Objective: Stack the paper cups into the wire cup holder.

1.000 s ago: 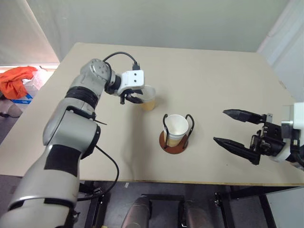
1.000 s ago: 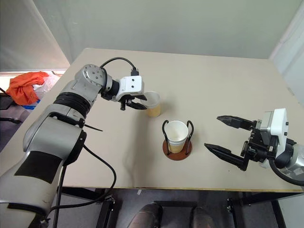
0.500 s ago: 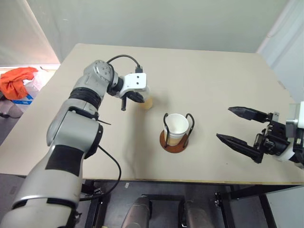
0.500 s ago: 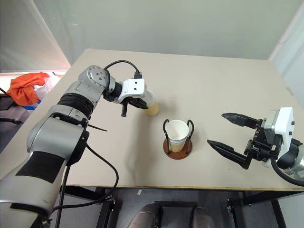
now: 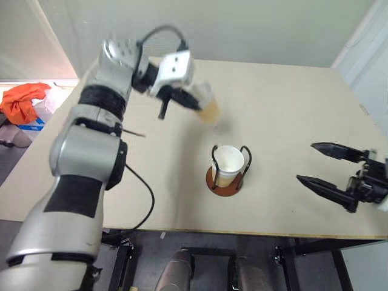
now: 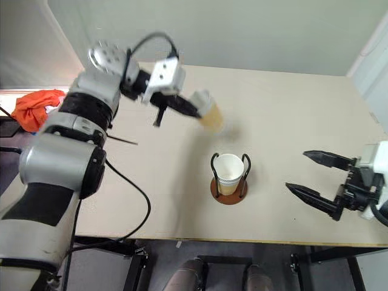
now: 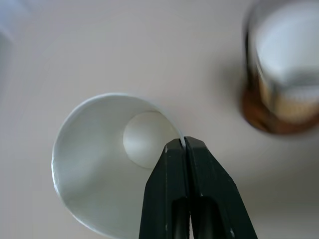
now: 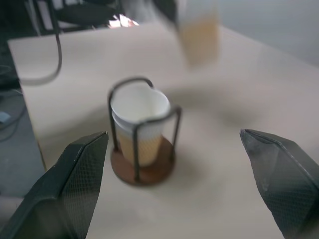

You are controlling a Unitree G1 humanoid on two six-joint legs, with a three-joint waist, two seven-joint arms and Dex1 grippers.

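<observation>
Paper cups, three counted: two nested upright in the wire holder (image 5: 225, 179) mid-table; one (image 5: 206, 104), apparently tilted, pinched by its rim in the left gripper (image 7: 184, 144) above the table (image 5: 285, 91). Right gripper (image 5: 330, 170): spread, empty.

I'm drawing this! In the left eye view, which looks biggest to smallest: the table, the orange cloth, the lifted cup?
1. The table, by far.
2. The orange cloth.
3. The lifted cup; it sits nearer the camera, so cloth versus cup is unsure.

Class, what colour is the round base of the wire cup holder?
Reddish-brown, clearest in the right wrist view: the wire cup holder.
</observation>
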